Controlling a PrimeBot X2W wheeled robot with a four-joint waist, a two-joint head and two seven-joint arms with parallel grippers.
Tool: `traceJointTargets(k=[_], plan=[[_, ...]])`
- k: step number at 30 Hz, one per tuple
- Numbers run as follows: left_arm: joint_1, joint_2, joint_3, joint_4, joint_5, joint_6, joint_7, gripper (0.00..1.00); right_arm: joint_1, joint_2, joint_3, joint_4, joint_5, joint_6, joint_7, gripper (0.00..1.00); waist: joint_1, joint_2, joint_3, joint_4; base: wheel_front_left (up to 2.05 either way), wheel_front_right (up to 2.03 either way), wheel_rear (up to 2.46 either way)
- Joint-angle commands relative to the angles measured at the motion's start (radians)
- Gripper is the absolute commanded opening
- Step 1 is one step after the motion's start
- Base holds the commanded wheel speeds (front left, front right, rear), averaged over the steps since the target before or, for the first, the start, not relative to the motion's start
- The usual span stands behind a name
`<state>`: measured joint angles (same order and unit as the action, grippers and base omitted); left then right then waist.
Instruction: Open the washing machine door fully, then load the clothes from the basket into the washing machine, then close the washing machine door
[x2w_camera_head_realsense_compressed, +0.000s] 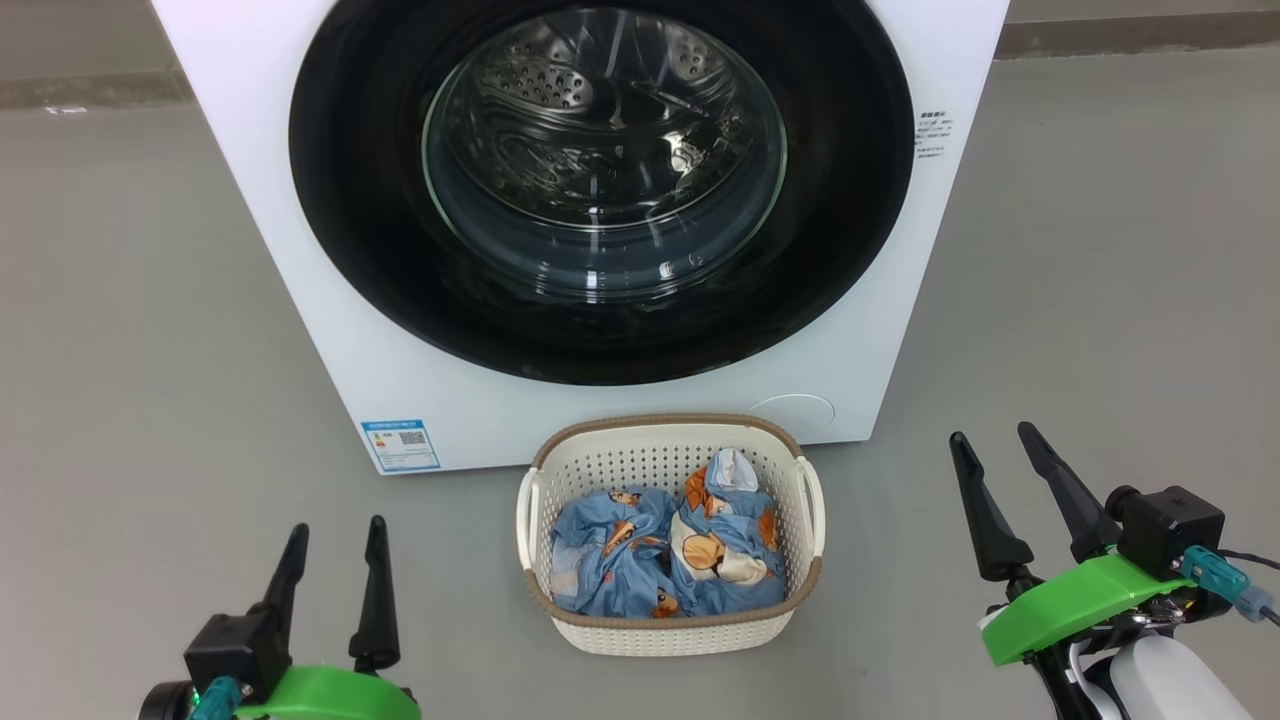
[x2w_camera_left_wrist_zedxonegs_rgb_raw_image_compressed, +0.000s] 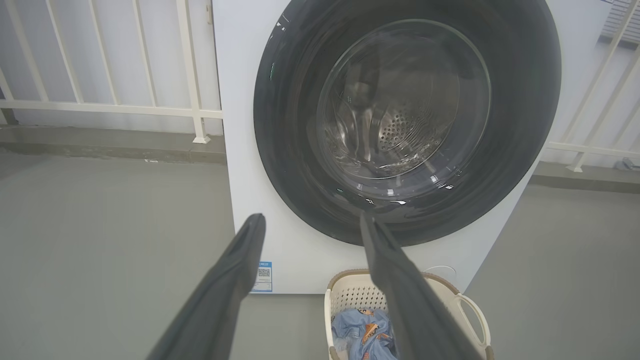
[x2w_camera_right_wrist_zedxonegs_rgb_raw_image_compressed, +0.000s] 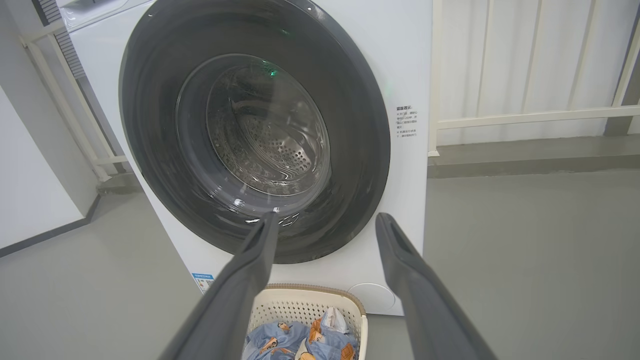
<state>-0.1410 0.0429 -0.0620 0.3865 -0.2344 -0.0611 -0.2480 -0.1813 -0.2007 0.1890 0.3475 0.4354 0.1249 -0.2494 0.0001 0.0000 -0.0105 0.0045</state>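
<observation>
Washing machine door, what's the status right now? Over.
Left gripper open, empty. Right gripper open, empty. Washing machine door shut; clothes in basket. Basket close under door, may crowd its swing.

Two arms with dark fingers and bright green wrist collars

Each set of jaws is a pair of long, tapering matte-black fingers rising from a black block at a glossy green collar. On the right arm a boxy black camera housing sits on that collar, with a teal connector and a thin black cable just beside it and a rounded white forearm shell below it. The left collar has a similar teal plug beside it.
</observation>
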Motion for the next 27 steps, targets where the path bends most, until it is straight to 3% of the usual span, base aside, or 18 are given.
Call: traceJointTargets(k=[1,27], plan=[[-0.044,0.009,0.032,-0.019,0.007,0.000,-0.014,1.00,-0.034,-0.013,0.017,-0.019,0.000,0.006,-0.012,1.00,0.0000,0.0000,0.000,0.000,0.00,0.00,0.00],[-0.042,0.008,0.040,-0.021,0.018,0.009,-0.014,1.00,-0.034,-0.014,0.021,-0.013,0.009,0.006,-0.012,1.00,0.0000,0.0000,-0.004,0.001,0.00,0.00,0.00]])
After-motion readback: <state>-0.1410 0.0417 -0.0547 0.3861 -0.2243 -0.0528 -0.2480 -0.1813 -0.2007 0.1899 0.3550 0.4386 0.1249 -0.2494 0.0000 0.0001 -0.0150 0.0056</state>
